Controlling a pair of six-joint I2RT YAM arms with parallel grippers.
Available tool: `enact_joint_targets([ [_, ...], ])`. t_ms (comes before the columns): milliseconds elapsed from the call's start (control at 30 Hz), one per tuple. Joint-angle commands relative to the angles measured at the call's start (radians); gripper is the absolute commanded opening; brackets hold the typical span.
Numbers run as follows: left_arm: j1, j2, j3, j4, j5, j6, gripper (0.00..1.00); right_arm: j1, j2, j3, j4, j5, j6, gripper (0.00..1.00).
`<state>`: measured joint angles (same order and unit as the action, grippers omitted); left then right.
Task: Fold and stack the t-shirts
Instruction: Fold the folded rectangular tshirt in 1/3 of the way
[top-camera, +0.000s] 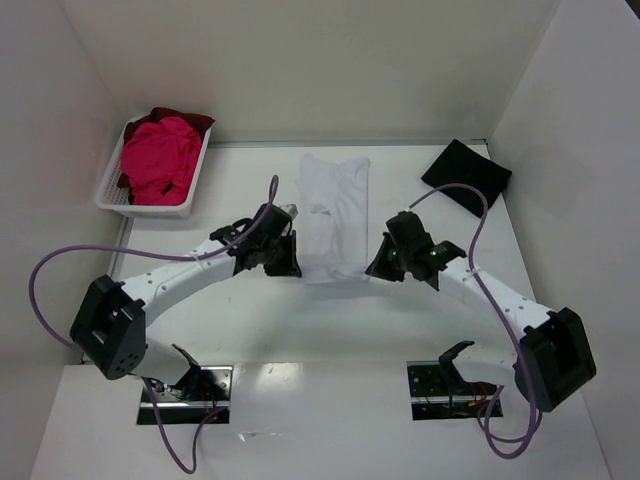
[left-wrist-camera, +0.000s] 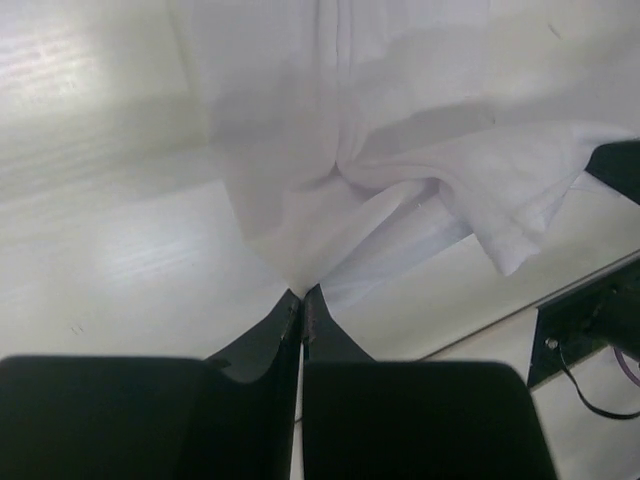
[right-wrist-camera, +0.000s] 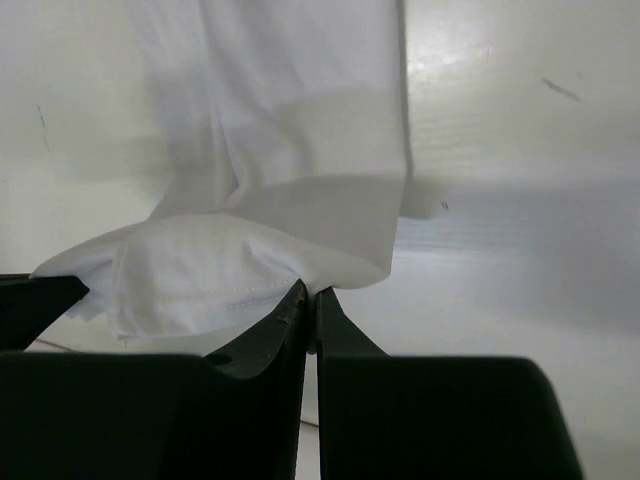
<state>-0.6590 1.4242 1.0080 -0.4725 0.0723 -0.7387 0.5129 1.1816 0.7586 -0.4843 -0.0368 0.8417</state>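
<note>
The white t-shirt (top-camera: 336, 215) lies lengthwise in the middle of the table, folded narrow. My left gripper (top-camera: 296, 262) is shut on its near left corner, seen pinched in the left wrist view (left-wrist-camera: 302, 292). My right gripper (top-camera: 372, 268) is shut on its near right corner, seen in the right wrist view (right-wrist-camera: 311, 290). The near end of the shirt (right-wrist-camera: 200, 270) is lifted and bunched between both grippers. A folded black t-shirt (top-camera: 466, 174) lies at the back right. The bright pink t-shirt (top-camera: 160, 160) and the dark red t-shirt (top-camera: 185, 118) sit in the basket.
The white slatted basket (top-camera: 110, 195) stands at the back left. White walls close the table at the back and sides. Purple cables loop from both arms. Two metal mounting plates (top-camera: 440, 385) sit at the near edge.
</note>
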Motion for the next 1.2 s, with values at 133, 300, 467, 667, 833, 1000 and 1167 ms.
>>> enact_joint_targets([
  [133,0.09,0.16,0.138,0.014,0.032,0.148,0.0,-0.037,0.174,0.162,0.064,0.021,-0.09,0.08],
  [300,0.162,0.272,0.25,0.014,0.077,0.206,0.0,-0.079,0.303,0.275,0.098,-0.003,-0.115,0.09],
  [467,0.197,0.413,0.397,-0.006,0.127,0.249,0.0,-0.154,0.415,0.413,0.107,-0.027,-0.154,0.09],
  [667,0.243,0.544,0.532,-0.015,0.147,0.269,0.0,-0.204,0.565,0.516,0.139,-0.077,-0.176,0.12],
  [833,0.282,0.639,0.621,-0.025,0.165,0.3,0.0,-0.214,0.676,0.568,0.15,-0.087,-0.187,0.12],
  [1000,0.291,0.72,0.689,-0.025,0.187,0.309,0.27,-0.223,0.753,0.628,0.159,-0.097,-0.187,0.17],
  [1167,0.3,0.734,0.712,-0.005,0.214,0.32,0.63,-0.244,0.741,0.647,0.194,-0.078,-0.197,0.4],
])
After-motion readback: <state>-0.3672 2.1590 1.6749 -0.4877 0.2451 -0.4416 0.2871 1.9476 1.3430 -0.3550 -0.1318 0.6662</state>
